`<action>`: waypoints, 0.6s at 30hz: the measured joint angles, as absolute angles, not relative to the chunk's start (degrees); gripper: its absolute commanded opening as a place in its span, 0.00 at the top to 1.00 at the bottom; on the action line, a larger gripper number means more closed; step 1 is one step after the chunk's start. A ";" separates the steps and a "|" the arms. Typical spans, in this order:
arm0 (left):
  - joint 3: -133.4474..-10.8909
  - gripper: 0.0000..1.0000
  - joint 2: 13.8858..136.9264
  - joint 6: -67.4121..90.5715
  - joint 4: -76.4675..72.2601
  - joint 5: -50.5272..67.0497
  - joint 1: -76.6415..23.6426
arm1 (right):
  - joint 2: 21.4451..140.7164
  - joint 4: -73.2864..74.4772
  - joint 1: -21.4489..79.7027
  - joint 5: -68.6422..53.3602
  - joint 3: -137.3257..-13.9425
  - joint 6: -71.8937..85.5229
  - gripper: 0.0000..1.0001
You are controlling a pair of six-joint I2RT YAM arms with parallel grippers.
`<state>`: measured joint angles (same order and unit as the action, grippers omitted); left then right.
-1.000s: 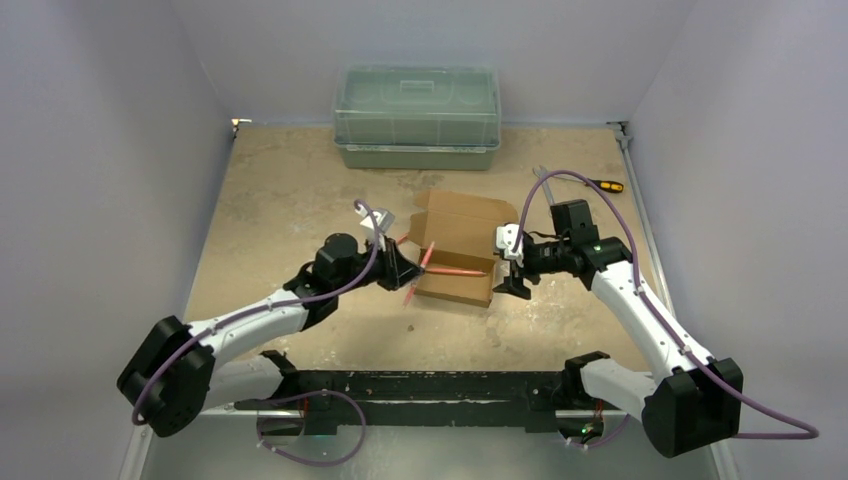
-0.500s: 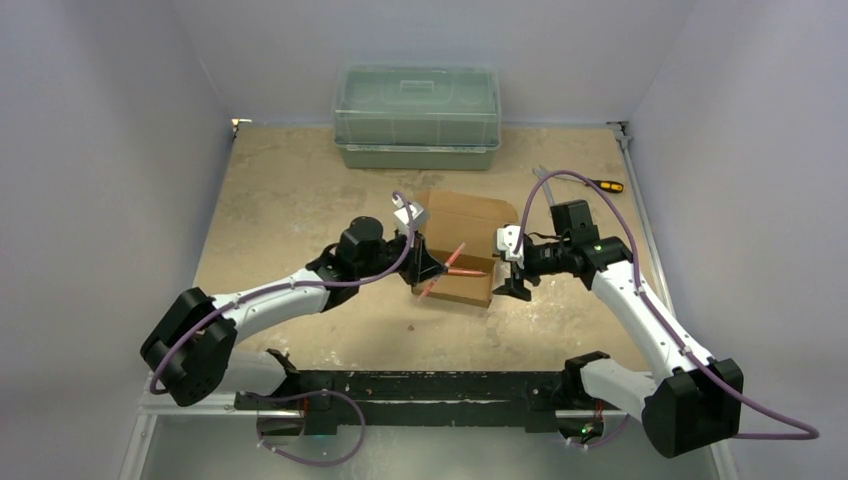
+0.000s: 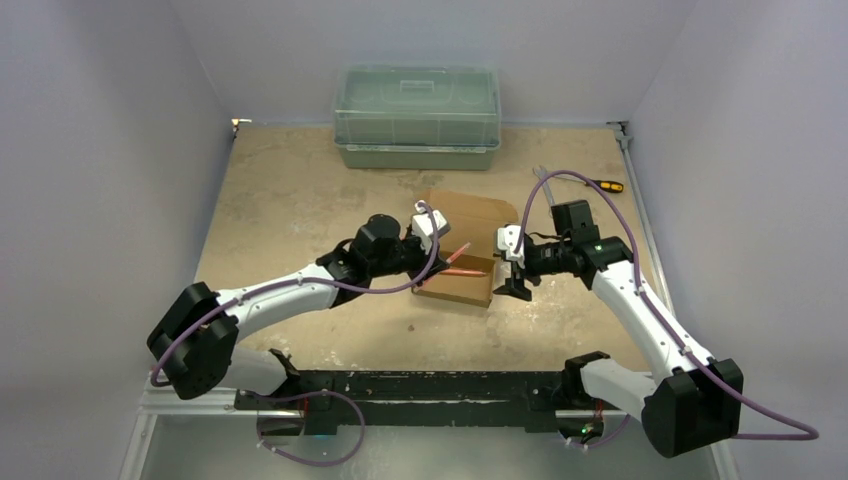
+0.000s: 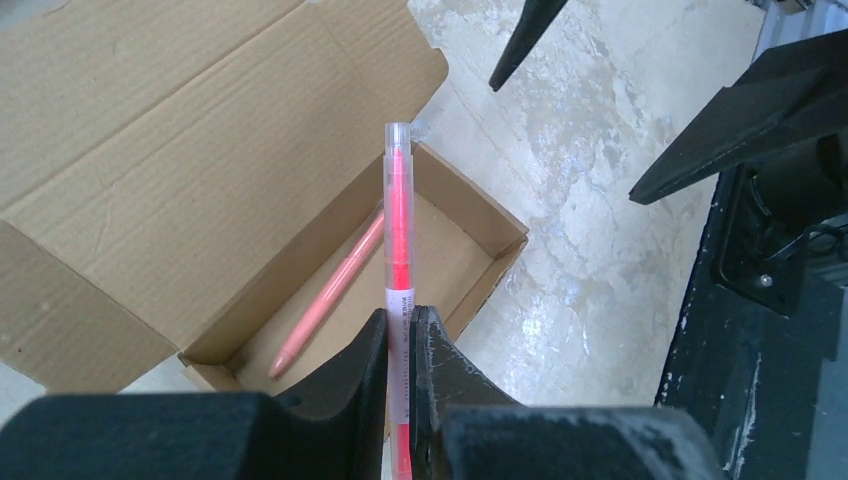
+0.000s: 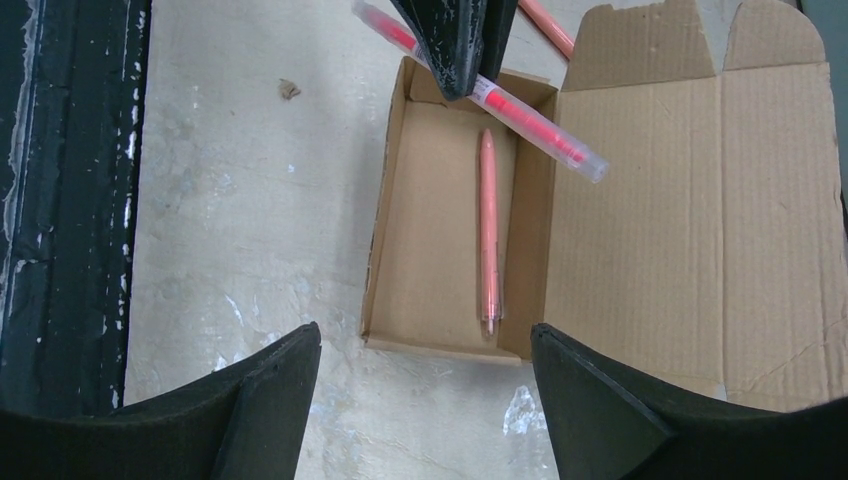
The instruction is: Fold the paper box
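The paper box is an open brown carton at the table's middle, its lid flap lying flat toward the back. It also shows in the left wrist view and the right wrist view. One pink pen lies inside the tray along the lid side. My left gripper is shut on a red pen with a clear cap and holds it above the tray's left end. My right gripper is open and empty, just off the tray's right end.
A green translucent bin stands at the back. A screwdriver with a yellow and black handle lies at the right edge. Another pink pen lies on the table beyond the box's left end. White walls enclose the table.
My left arm has moved right with the red pen, from beside the box to above its tray. The right arm and the box have not moved.
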<state>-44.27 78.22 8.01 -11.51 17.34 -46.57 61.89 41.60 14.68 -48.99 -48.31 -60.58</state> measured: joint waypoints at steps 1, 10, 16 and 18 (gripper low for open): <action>-44.29 1.00 78.22 6.79 -11.49 17.06 -46.94 | 61.89 41.60 14.66 -49.01 -48.31 -60.58 0.20; -47.55 1.00 80.09 -2.98 -11.14 15.99 -48.18 | 61.89 41.69 13.89 -49.01 -48.31 -60.62 0.20; -50.48 1.00 83.70 -8.29 -11.03 15.81 -48.84 | 61.89 42.37 13.74 -49.01 -48.34 -61.17 0.20; -50.94 1.00 85.03 -9.98 -11.03 15.70 -48.90 | 61.89 42.68 13.74 -49.01 -48.49 -61.39 0.20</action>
<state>-50.94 85.03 -9.98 -11.03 15.70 -48.90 61.89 42.68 13.74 -49.01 -48.49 -61.39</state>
